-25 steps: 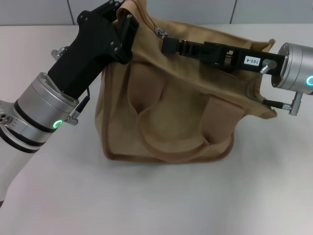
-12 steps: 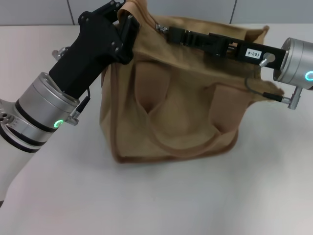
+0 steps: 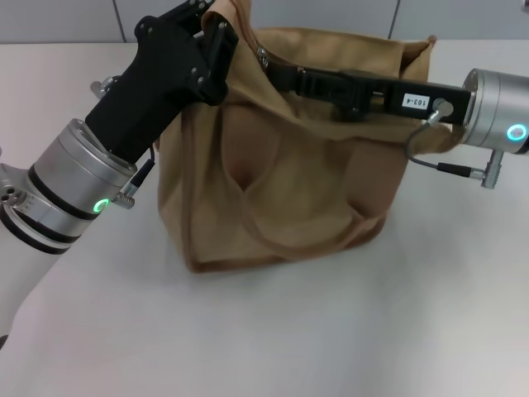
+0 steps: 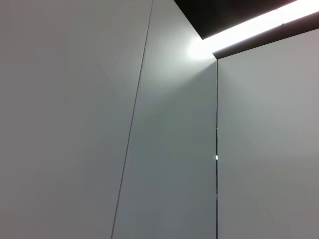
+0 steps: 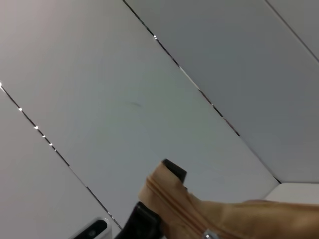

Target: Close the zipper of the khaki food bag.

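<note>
The khaki food bag (image 3: 281, 182) stands on the white table, leaning a little. My left gripper (image 3: 213, 29) is shut on the bag's top left end. In the right wrist view that bag end (image 5: 169, 199) shows between its black fingers (image 5: 175, 171). My right gripper (image 3: 274, 69) reaches in from the right along the bag's top, part open at the small silver zipper pull (image 3: 263, 56), which also shows low in the right wrist view as the pull (image 5: 209, 234). The zipper line runs under the right arm and is mostly hidden. The left wrist view shows only wall and ceiling.
The white table (image 3: 331, 331) stretches in front of and to the right of the bag. Grey wall panels (image 3: 347, 16) rise behind it. A loose carrying handle (image 3: 289, 240) hangs on the bag's front face.
My right gripper has barely moved along the bag's top. The bag has shifted and turned slightly, its right top corner lifting. The left gripper keeps its hold.
</note>
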Action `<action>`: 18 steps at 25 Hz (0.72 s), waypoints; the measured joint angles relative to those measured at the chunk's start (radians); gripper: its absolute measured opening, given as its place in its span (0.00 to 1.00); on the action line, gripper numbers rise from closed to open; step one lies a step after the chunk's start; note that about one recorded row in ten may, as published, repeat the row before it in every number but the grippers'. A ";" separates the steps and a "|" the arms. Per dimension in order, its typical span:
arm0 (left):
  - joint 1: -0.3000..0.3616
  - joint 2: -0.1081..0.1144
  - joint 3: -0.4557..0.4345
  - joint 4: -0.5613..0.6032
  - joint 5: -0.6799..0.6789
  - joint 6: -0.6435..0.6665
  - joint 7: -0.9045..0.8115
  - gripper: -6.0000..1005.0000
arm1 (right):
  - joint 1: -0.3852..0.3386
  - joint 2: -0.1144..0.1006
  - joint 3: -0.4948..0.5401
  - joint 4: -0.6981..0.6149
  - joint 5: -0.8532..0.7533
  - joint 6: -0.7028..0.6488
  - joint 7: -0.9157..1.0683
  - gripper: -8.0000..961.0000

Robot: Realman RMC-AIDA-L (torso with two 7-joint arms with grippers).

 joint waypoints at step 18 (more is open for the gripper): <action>0.000 0.000 0.000 0.000 0.000 -0.011 0.000 0.10 | 0.027 0.002 -0.043 -0.018 0.001 0.015 -0.077 0.32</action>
